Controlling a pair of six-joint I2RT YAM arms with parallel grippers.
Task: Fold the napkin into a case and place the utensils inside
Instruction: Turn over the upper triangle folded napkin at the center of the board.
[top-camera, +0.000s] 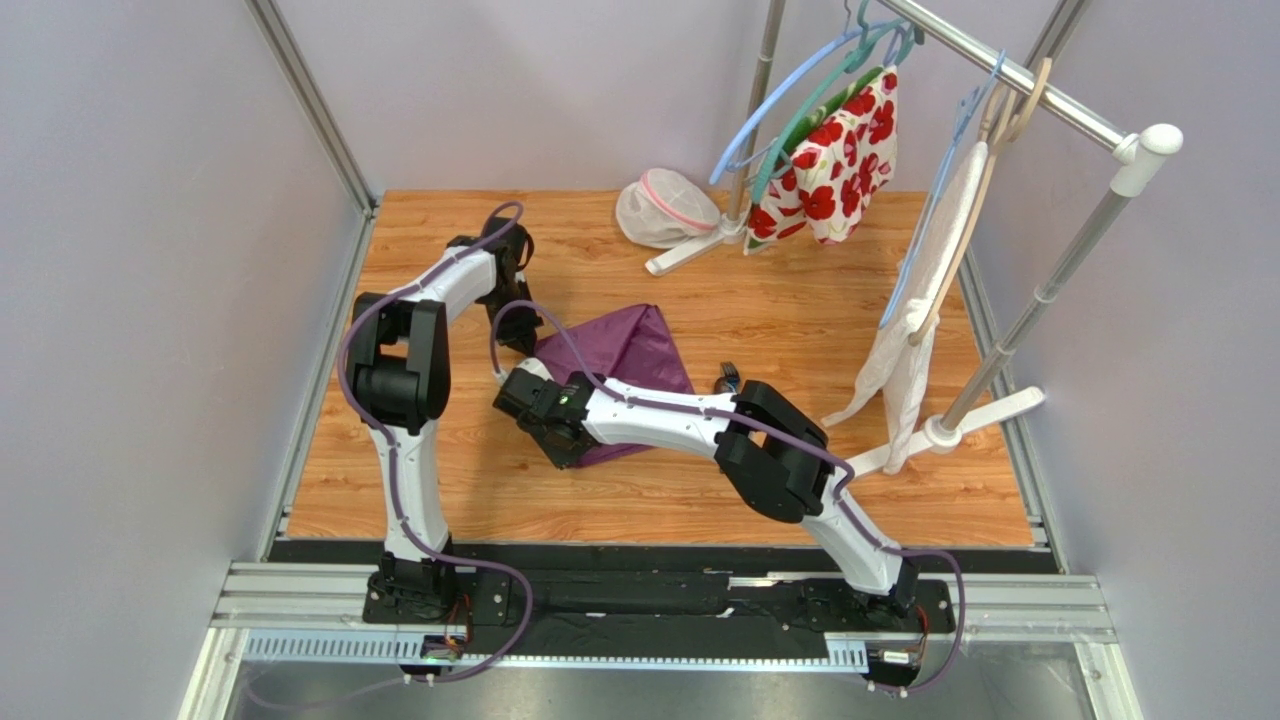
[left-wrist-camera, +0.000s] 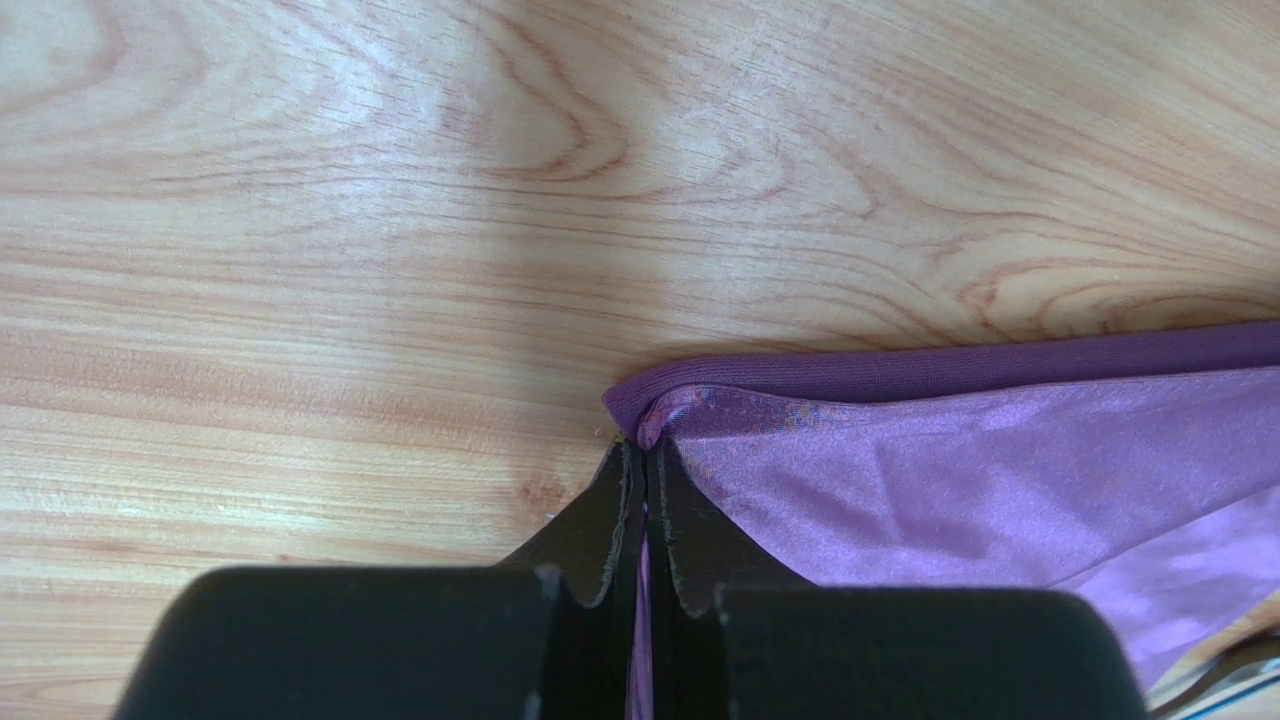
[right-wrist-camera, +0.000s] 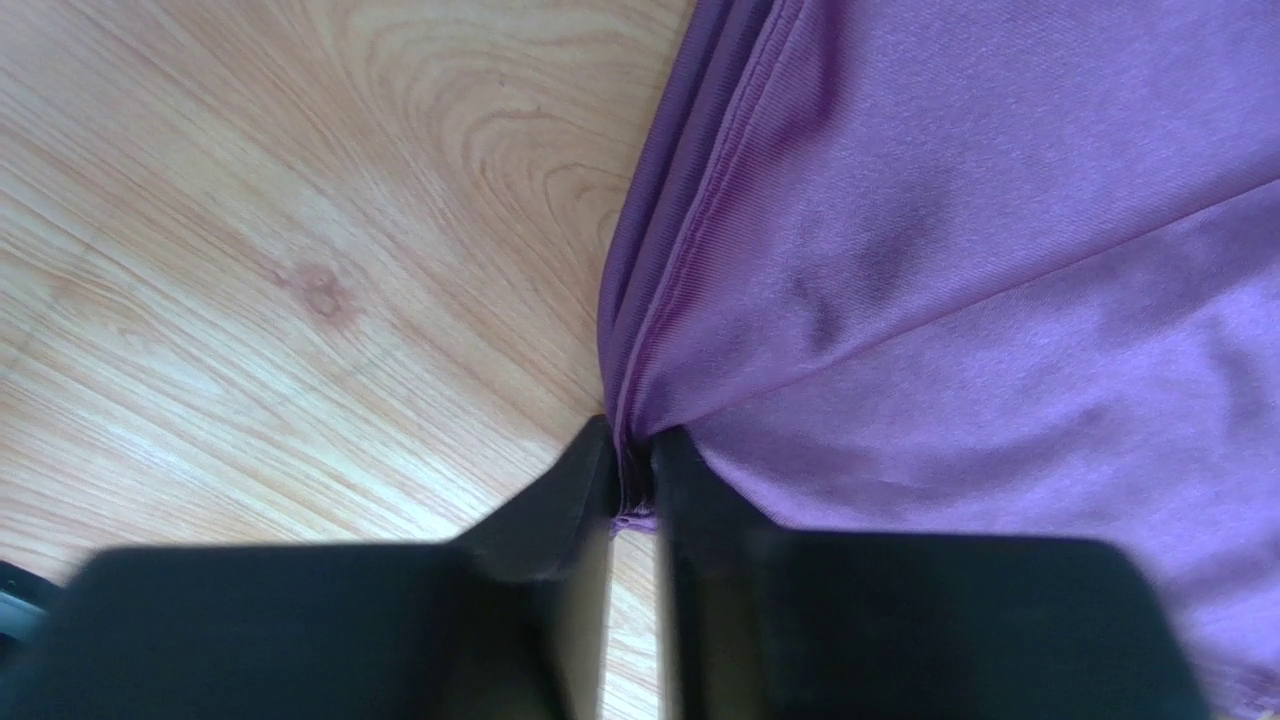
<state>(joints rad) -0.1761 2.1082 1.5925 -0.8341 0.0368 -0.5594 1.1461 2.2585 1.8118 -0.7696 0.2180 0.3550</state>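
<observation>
Top external view, starting nearest: reaching leftward across the table (top-camera: 451, 495) with the right arm, low over the near left part of the napkin (top-camera: 639, 353). Pinching the napkin's hemmed edge with the right gripper (right-wrist-camera: 631, 450), jaws almost together with a thin fold of purple cloth caught between them, fingertips down at the wood. Finding the napkin lying as a rumpled triangle mid-table, partly under the right arm, and not yet looking like a case.

Further out, pinching a corner of the same cloth with the left gripper (left-wrist-camera: 643, 450), jaws pressed tight on the hem, cloth trailing away rightward over the wood. Leaving well apart at the far edge a white mesh pouch (top-camera: 666, 207) and a flowered cloth (top-camera: 842, 158) hanging on a rack (top-camera: 1052, 98). Making out the utensils just right of the napkin, partly hiding behind the right arm.

Judging by the two grips: working on the folding step, early in the task, taking hold of two points along the napkin's left side. Probably calling next for lifting both points together, keeping the edge taut between the grippers, carrying it over the rest of the cloth, laying it down level and only then letting go. Also needing matched height and pace from both arms, to avoid dragging or bunching this slippery cloth.
</observation>
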